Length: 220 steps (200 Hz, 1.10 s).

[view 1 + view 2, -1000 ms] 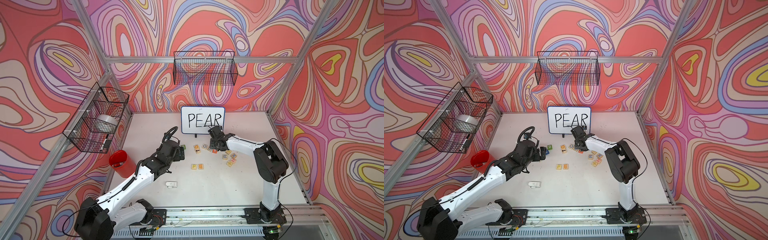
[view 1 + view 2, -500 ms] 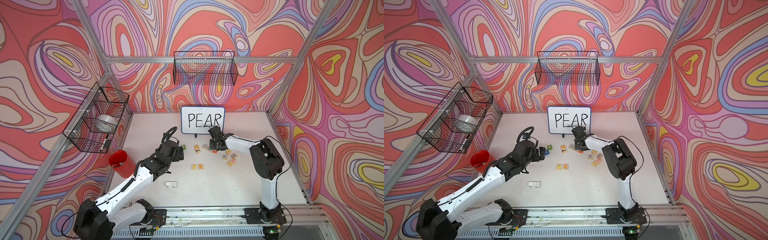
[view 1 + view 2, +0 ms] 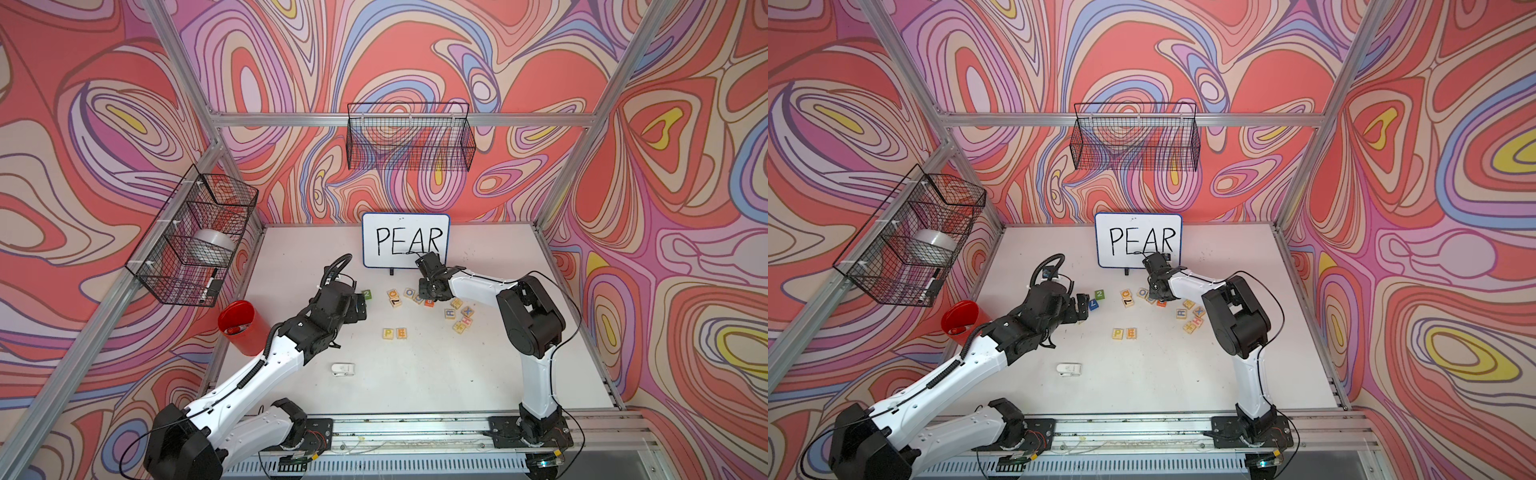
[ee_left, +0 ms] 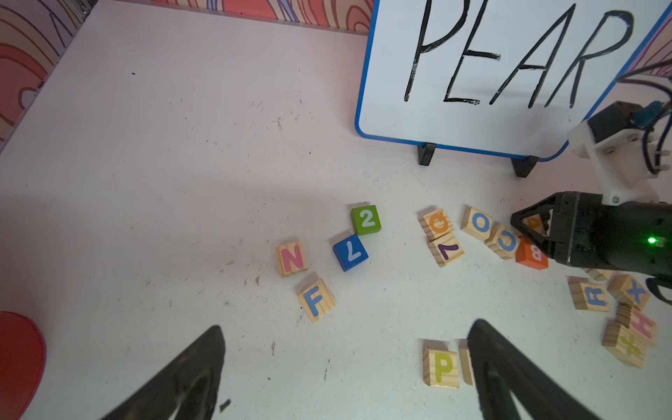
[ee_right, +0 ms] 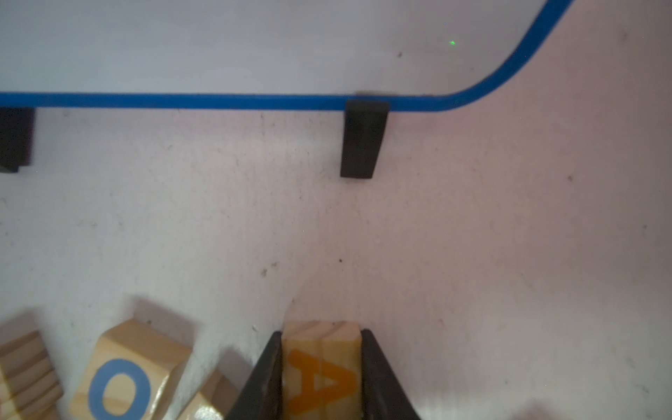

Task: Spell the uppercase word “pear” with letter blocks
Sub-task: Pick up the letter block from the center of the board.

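The A block (image 5: 322,367) is pinched between the fingers of the right hand (image 5: 321,332), which are clenched on two opposite side faces with the orange letter turned up toward the wrist camera. Whether it has left the bench (image 3: 415,374) or rests on it cannot be told. The O block (image 5: 120,385) lies just beside it, apart from the fingers. In a top view the block itself is hidden under the right hand (image 3: 430,291), which sits a little right of frame centre, just below the lower right corner of the whiteboard (image 3: 405,241). The P block (image 3: 388,333) and E block (image 3: 401,332) lie lower in the frame, below and to the left of that hand. They lie side by side with a small gap between them, in a row running left to right across the picture. The bench just right of the E block is bare, and that is likely where the A block belongs, so the carry should run down the frame and slightly left. The R block (image 3: 449,313) waits to the lower right of the right hand, nearer that arm than the other. The left hand (image 4: 347,324) is spread wide and empty, at the left of the row, so the placing probably falls to the right arm.
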Each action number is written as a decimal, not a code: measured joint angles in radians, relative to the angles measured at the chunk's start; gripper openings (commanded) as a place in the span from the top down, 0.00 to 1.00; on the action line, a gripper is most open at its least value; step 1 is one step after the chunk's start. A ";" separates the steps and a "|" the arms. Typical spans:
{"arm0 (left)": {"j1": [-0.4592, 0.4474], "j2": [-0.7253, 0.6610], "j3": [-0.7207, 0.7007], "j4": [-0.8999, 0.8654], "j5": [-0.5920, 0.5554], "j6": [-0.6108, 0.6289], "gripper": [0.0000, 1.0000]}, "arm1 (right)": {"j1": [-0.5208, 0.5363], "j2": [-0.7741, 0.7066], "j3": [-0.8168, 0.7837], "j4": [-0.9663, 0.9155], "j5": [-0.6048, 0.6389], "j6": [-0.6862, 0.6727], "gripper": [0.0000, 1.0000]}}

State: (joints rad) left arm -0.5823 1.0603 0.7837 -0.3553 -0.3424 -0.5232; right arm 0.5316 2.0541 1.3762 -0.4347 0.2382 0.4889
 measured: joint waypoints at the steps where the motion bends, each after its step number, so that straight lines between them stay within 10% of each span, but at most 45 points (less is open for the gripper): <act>1: 0.000 0.000 0.000 0.000 0.000 0.000 0.00 | 0.000 0.000 0.000 0.000 0.000 -0.001 0.71; 100: 0.000 -0.013 -0.010 0.000 0.005 -0.023 0.00 | 0.066 -0.279 -0.097 -0.077 -0.021 -0.153 0.74; 220: 0.000 -0.025 -0.025 -0.002 0.048 -0.057 0.00 | 0.293 -0.272 -0.261 -0.118 -0.033 -0.087 0.74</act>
State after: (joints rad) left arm -0.5823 1.0355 0.7586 -0.3576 -0.2943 -0.5804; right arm 0.8242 1.7817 1.1149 -0.5526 0.2050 0.4023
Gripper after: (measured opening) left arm 0.999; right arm 0.320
